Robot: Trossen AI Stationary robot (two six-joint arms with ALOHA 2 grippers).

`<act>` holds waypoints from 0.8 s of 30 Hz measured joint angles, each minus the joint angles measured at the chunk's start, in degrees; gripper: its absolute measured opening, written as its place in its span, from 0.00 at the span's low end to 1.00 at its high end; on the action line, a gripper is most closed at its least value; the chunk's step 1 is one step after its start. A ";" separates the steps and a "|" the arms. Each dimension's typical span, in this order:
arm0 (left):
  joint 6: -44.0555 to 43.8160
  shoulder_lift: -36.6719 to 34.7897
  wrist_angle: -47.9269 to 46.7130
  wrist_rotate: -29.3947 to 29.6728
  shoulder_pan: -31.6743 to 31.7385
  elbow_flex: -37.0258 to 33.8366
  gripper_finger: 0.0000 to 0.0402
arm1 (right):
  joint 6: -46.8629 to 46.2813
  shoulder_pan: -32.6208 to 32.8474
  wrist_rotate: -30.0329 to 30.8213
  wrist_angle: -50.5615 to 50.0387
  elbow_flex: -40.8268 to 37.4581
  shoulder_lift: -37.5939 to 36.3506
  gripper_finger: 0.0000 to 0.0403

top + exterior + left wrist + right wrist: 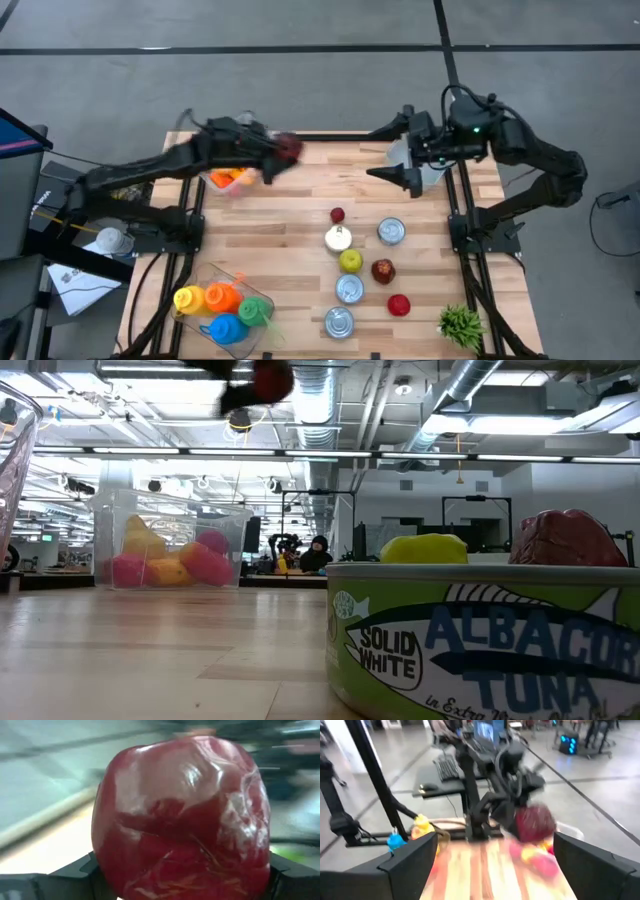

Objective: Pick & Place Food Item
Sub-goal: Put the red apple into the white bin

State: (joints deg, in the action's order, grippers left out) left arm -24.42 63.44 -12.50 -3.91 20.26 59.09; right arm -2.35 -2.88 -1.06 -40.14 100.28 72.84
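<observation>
My left gripper (290, 150) is opening around the red fruit (291, 148) near the bin (232, 178) at eleven o'clock, right gripper (412, 172) open; releasing mid-swing probably overshoots.

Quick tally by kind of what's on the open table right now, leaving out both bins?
Tin cans: 4, e.g.
Loose fruit on the table: 4, e.g.
Red fruit in left gripper: 1
Green plant: 1
Total: 10
</observation>
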 joint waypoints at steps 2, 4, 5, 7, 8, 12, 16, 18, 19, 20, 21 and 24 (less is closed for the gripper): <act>1.95 -4.56 -10.05 11.83 1.14 0.00 0.72 | 0.00 0.29 2.15 -3.12 0.91 0.00 0.96; 1.77 -7.77 -19.06 21.56 2.37 0.00 0.73 | 0.00 0.17 3.36 -4.62 0.90 0.03 0.96; 1.43 -8.93 -23.05 24.32 3.16 0.00 0.73 | 0.01 0.09 3.75 -4.74 0.65 0.07 0.96; 0.16 -9.95 -29.72 26.83 4.89 0.00 0.73 | 0.27 0.05 4.11 -4.44 -0.05 0.09 0.96; -0.18 -9.92 -32.38 26.98 5.83 0.00 0.73 | 0.74 0.02 4.13 -4.04 -0.43 0.23 0.95; -0.03 -6.50 -39.36 28.63 8.81 0.00 0.73 | 1.23 -0.75 4.08 -3.75 -1.10 1.65 0.95; 0.00 -1.68 -41.58 28.66 11.88 -0.04 0.73 | 1.29 -1.53 4.10 -3.74 -1.09 3.24 0.95; 0.13 0.59 -42.37 26.54 13.17 -0.04 0.73 | 1.29 -1.82 4.08 -4.03 -1.04 3.91 0.95; 0.14 1.70 -43.02 25.40 13.68 -0.04 0.73 | 1.29 -1.86 4.07 -4.58 -1.04 4.25 0.95; 0.15 2.80 -43.97 24.52 14.08 -0.04 0.73 | 1.26 -1.82 4.02 -4.96 -1.06 4.58 0.95; 0.17 3.74 -44.95 24.16 14.34 -0.04 0.73 | 1.03 -1.76 4.01 -5.14 -1.06 4.95 0.95; 0.17 6.31 -47.96 23.86 14.57 -0.04 0.73 | 0.88 -1.68 3.93 -6.41 -1.10 5.33 0.95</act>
State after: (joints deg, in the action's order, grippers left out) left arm -24.25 69.75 -60.47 19.95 34.83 59.05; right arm -1.47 -4.56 2.87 -46.55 99.18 78.17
